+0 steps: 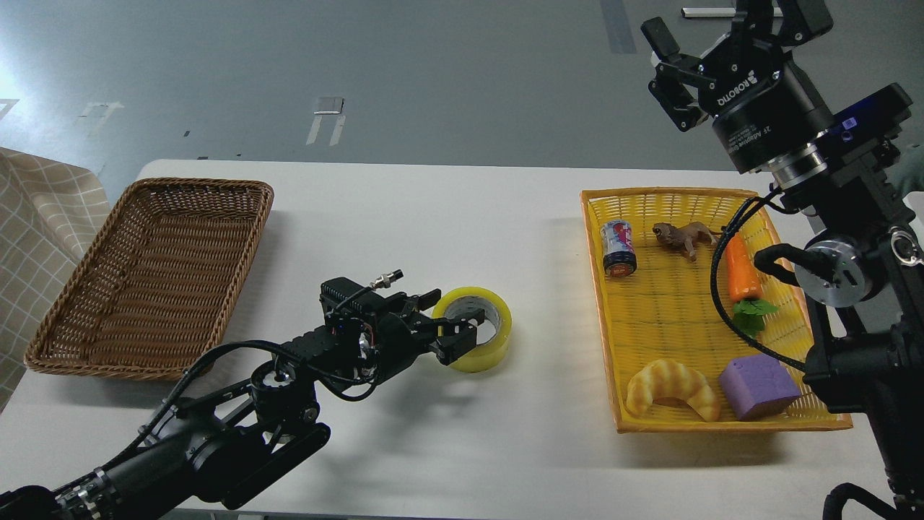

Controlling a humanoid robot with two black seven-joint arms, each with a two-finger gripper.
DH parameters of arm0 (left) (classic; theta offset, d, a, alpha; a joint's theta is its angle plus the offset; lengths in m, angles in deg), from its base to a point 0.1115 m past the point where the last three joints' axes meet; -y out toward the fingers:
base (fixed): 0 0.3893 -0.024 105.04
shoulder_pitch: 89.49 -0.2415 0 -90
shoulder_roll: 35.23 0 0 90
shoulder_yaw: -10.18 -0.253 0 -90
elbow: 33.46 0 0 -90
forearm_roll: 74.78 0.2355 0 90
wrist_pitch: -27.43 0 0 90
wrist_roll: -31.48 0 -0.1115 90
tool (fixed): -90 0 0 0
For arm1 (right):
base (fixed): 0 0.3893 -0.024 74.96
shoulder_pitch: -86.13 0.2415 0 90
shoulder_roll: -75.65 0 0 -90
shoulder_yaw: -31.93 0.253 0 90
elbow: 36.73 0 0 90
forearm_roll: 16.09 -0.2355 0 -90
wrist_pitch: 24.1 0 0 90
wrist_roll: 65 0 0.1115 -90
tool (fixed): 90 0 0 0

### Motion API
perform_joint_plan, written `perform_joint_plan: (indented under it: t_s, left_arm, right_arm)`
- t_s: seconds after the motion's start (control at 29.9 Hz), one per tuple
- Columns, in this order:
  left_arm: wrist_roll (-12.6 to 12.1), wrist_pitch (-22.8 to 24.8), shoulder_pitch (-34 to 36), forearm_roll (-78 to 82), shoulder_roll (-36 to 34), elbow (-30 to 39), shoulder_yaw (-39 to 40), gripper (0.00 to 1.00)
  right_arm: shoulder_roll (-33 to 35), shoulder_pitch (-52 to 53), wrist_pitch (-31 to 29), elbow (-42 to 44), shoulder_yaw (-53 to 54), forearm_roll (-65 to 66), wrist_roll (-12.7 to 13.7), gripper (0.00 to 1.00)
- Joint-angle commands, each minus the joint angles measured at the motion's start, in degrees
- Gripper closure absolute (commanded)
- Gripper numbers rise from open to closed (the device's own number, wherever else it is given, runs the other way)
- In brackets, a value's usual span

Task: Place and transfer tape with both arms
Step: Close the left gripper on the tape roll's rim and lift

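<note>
The tape [495, 336], a yellow translucent roll with a grey-white core, lies flat on the white table [462, 217] near the middle. My left gripper [463, 334] reaches in from the lower left and is open. One finger sits inside the roll's core and the other outside its near-left wall, so the jaws straddle the wall. My right gripper [722, 22] is raised high at the upper right, above the far end of the yellow basket. It is open and empty, and one fingertip is cut off by the top edge.
An empty brown wicker basket [195, 185] stands at the left. The yellow basket [722, 426] at the right holds a can [618, 248], an animal toy [682, 237], a carrot [742, 273], a croissant toy [671, 388] and a purple block [758, 386]. A checked cloth [36, 209] hangs at the far left.
</note>
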State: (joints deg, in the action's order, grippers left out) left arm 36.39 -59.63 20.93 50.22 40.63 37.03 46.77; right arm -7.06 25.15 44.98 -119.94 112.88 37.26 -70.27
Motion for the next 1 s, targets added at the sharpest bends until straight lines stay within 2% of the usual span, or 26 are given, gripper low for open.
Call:
perform_joint_plan:
  t_s: [0.0,0.07,0.37,0.4,0.47,0.54,0.57,0.97]
  left_arm:
    - [-0.2,1.0,0.3,0.0,0.1,-0.3,-1.2,0.49]
    - [-0.3,1.5,0.4,0.0,0.1,-0.3,-1.3,0.53]
    - [-0.4,2.1,0.5,0.0,-0.7,-0.3,-1.4,0.55]
    - [-0.4,2.1,0.4,0.0,-0.7,-0.3,-1.4,0.65]
    - [-0.4,2.1,0.4,0.0,-0.8,-0.3,-1.4,0.79]
    - [-0.4,2.1,0.4,0.0,-0.8,-0.3,-1.4,0.82]
    - [-0.4,2.2,0.3,0.0,-0.8,-0.3,-1.4,0.89]
    - [-0.4,2.2,0.8,0.0,-2.1,-0.3,-1.3,0.91]
  right_arm:
    - [0.0,-0.3,0.0,-0.5,0.0,0.0,-0.1,0.00]
    - [0.0,-0.4,0.0,-0.5,0.0,0.0,0.0,0.00]
    - [0.0,-0.5,0.0,-0.6,0.0,0.1,-0.1,0.00]
    - [-0.2,-0.5,0.1,-0.6,0.0,0.1,-0.1,0.00]
    - [-0.3,-0.5,0.1,-0.5,0.1,0.1,-0.7,0.00]
    - [-0.4,-0.5,0.2,-0.5,0.1,0.1,-0.9,0.00]
    - [-0.4,-0.5,0.4,-0.5,0.1,0.1,-1.0,0.00]
    - [-0.4,-1.2,0.4,-0.5,0.2,0.1,-1.2,0.00]
